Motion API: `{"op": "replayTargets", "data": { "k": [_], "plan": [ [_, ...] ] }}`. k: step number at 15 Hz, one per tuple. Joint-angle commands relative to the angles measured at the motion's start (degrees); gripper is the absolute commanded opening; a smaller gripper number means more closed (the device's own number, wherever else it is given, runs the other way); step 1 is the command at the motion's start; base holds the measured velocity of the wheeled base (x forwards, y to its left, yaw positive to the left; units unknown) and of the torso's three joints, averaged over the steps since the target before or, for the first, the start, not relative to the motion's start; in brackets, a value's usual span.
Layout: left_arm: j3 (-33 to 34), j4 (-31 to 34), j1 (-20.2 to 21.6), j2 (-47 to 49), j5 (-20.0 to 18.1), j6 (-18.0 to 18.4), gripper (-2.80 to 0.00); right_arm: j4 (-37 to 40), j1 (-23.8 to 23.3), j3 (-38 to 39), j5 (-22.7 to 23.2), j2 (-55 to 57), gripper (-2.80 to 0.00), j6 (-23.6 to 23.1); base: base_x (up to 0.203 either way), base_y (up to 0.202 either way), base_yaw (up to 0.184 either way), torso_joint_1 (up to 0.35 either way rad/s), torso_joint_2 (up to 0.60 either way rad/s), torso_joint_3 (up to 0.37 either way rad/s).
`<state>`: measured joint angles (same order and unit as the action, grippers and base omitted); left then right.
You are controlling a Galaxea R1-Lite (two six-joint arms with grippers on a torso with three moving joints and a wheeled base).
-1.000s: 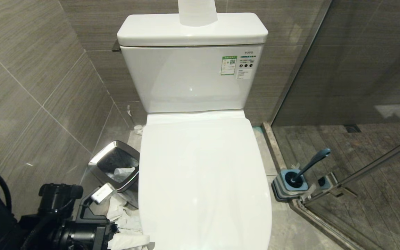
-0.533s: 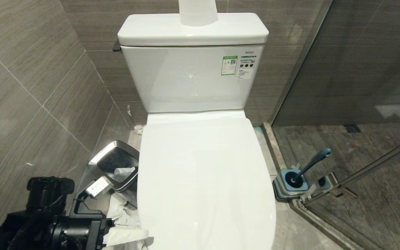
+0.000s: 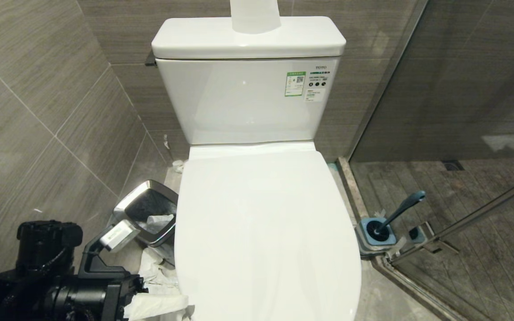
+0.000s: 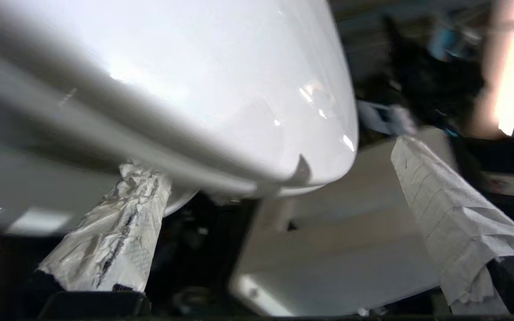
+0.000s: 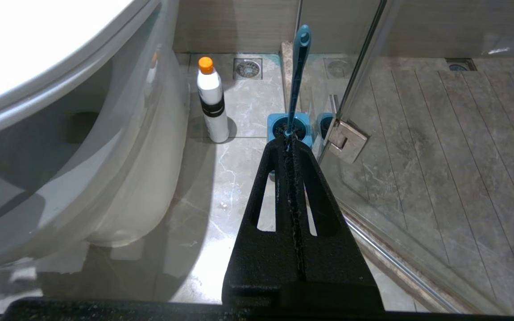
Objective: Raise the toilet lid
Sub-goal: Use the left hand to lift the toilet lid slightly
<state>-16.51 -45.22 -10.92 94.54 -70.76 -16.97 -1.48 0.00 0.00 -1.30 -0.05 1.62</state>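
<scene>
The toilet lid (image 3: 261, 232) is a glossy white oval over the bowl, hinged below the tank (image 3: 248, 102). My left gripper (image 3: 159, 305) is at the lid's front left edge, low in the head view. Its fingers are wrapped in white tissue. In the left wrist view the left gripper (image 4: 275, 165) is open wide, and one wrapped finger (image 4: 123, 223) touches the underside of the lid's (image 4: 194, 80) rim. The other finger (image 4: 444, 214) is clear of the lid. My right gripper (image 5: 289, 140) is shut and empty, low beside the bowl, and is out of the head view.
A steel bin (image 3: 147, 211) and loose tissue lie on the floor left of the bowl. A blue toilet brush (image 3: 386, 223) and the glass shower door (image 3: 462, 214) are on the right. A white bottle (image 5: 211, 100) stands by the bowl. A paper roll (image 3: 254, 15) sits on the tank cover.
My left arm has moved left and up a little. The lid's front end has grown wider and nearer in the head view, so it has risen slightly.
</scene>
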Motion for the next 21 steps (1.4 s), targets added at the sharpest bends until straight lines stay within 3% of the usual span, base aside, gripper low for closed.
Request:
{"op": "replayTargets", "data": {
  "k": [1, 9, 15, 18, 21],
  "plan": [
    [-0.15, -0.31, -1.06, -2.54, -0.22, -0.24, 0.0, -0.02, 0.0, 0.62, -0.02, 0.05, -2.8, -0.01, 0.0, 0.0, 0.0, 0.0, 0.0, 0.0],
    [-4.55, -0.75, -1.49, -4.54, -0.26, -7.45, 0.0, -0.02, 0.0, 0.62, -0.02, 0.05, -2.8, 0.05, 0.0, 0.0, 0.0, 0.0, 0.0, 0.0],
    [-7.65, -0.61, -1.38, -5.4, -0.24, -8.58, 0.0, -0.02, 0.0, 0.62, -0.02, 0.05, -2.8, -0.02, 0.0, 0.0, 0.0, 0.0, 0.0, 0.0],
    [-11.79, -0.83, -1.16, -5.5, -0.14, -12.48, 0.0, -0.02, 0.0, 0.62, -0.02, 0.05, -2.8, -0.04, 0.0, 0.0, 0.0, 0.0, 0.0, 0.0],
    [-18.02, -0.83, -1.03, -5.34, 0.26, -18.95, 0.0, -0.02, 0.0, 0.62, -0.02, 0.05, -2.8, 0.05, 0.0, 0.0, 0.0, 0.0, 0.0, 0.0]
  ]
}}
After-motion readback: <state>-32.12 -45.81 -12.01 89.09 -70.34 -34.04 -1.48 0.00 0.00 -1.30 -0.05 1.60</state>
